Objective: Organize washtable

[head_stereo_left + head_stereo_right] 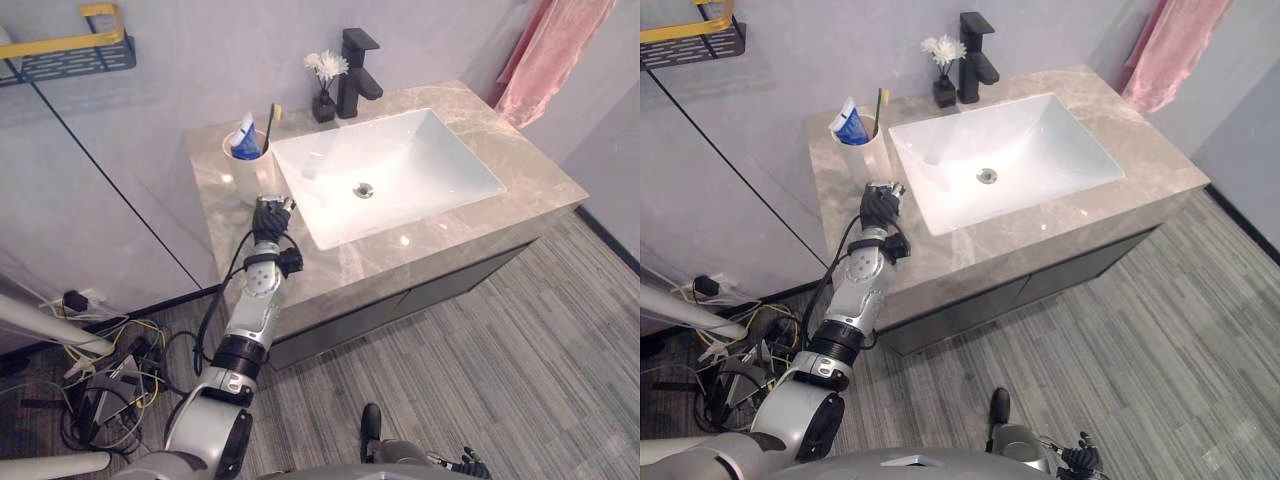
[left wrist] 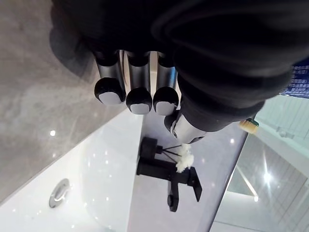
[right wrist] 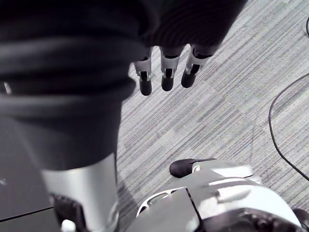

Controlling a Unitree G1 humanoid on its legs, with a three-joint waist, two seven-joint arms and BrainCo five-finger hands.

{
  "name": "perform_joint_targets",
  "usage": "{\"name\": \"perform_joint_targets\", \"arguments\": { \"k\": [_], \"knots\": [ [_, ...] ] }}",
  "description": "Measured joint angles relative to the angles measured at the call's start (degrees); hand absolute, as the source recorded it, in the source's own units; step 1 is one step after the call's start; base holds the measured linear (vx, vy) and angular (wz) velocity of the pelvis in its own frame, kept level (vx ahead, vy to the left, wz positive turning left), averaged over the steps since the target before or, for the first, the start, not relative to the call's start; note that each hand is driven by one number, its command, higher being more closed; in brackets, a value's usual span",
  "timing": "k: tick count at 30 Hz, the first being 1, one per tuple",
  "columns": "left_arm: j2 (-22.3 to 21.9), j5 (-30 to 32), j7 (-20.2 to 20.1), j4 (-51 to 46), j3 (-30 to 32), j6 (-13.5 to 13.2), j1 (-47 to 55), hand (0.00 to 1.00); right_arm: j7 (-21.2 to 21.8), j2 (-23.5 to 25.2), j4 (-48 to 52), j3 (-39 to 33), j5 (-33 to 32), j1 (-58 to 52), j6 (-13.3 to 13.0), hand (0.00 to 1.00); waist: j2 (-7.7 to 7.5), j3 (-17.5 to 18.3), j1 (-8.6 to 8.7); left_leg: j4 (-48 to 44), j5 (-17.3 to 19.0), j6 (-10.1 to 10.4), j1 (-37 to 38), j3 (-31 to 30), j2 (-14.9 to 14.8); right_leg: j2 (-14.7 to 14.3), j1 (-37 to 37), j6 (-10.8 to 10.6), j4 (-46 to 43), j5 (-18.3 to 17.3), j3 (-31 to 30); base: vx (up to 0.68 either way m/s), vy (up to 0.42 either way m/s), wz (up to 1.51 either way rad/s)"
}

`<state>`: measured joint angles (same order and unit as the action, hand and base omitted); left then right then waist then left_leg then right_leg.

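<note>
Worktop [image 1: 520, 175]: apparently almost done.
Toothbrush [image 1: 272, 118], toothpaste [image 1: 246, 140] in cup [image 1: 243, 175], back-left corner; left hand [image 1: 272, 216] beside, fingers closed, empty.

My two head eyes look steeply down from high on the near side at the counter [image 1: 530, 165] and its sink [image 1: 440, 160], and they share almost the whole scene. My left wrist camera sits very close behind my left hand [image 2: 139, 72], facing across the sink toward the far faucet [image 2: 169, 176]. My right wrist camera looks down past my right hand [image 3: 167, 72] at the floor [image 3: 231, 96].
</note>
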<state>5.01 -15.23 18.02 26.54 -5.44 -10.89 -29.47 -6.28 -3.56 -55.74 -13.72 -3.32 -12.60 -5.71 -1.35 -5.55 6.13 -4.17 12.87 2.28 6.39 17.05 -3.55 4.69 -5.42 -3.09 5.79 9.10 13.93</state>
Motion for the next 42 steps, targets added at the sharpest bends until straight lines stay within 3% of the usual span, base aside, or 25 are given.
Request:
{"name": "perform_joint_targets", "arguments": {
  "k": [12, 20, 23, 25, 33, 42],
  "knots": [
    [0.4, -1.0, 2.0, 1.5, 2.4, 0.0, -3.5, 1.00, 0.0, 0.1, 1.3, 0.3, 0.0, -0.1, 0.0, 0.00, -0.23, -0.5, 0.00, 0.2, 0.0, 0.1, -0.8, 1.4, 0.0, -0.3, -1.6, 0.0, 0.0, 0.3, -1.4, 0.00, 0.001, -0.05],
    [0.4, -2.5, 4.1, 2.7, 4.5, -0.1, -6.8, 1.00, 0.0, 0.0, 1.9, 0.7, 0.0, -0.2, -0.2, 0.00, -0.19, -1.1, 0.87, 0.1, 0.1, 0.1, -1.4, 2.3, 0.1, -0.4, -2.7, 0.1, 0.0, 0.5, -2.4, 0.01, 0.006, -0.07],
    [0.6, -2.5, 4.9, 2.7, 6.6, -0.6, -7.9, 1.00, 0.0, 0.1, 2.4, 0.8, 0.0, -0.2, -0.3, 0.00, -0.33, -2.2, 0.78, 0.1, 0.3, 0.0, -1.5, 3.2, 0.2, -0.5, -3.2, 0.1, 0.0, 0.9, -3.5, -0.02, 0.020, -0.19],
    [2.7, -4.2, 6.5, 2.9, 11.2, -0.6, -11.4, 1.00, 0.0, 0.1, 3.9, 1.2, -0.1, -0.2, -0.3, 0.00, -0.37, -3.9, 1.07, 0.0, 0.3, 0.0, -1.8, 5.6, 0.2, -0.9, -4.7, 0.4, -0.1, 1.6, -5.7, -0.02, -0.005, -0.49],
    [5.5, -4.1, 8.0, 4.9, 15.1, -0.6, -13.3, 1.00, 0.1, 0.1, 4.0, 1.3, -0.1, -0.4, -0.4, 0.00, -0.38, -4.1, 1.07, -0.3, 0.4, 0.1, -2.6, 6.8, 0.2, -1.3, -6.2, 0.7, -0.3, 2.2, -7.4, -0.01, -0.012, -0.13],
    [8.0, -3.9, 9.0, 5.1, 17.2, 0.3, -17.6, 1.00, 1.3, 0.5, 3.9, 1.3, -0.1, -1.1, -1.2, 0.00, -2.91, -5.7, 0.57, -3.7, 0.8, -0.6, -6.1, 7.7, 0.3, -1.0, -8.8, 1.4, -0.4, 4.8, -10.0, -0.05, -0.006, -0.06]
  ]
}}
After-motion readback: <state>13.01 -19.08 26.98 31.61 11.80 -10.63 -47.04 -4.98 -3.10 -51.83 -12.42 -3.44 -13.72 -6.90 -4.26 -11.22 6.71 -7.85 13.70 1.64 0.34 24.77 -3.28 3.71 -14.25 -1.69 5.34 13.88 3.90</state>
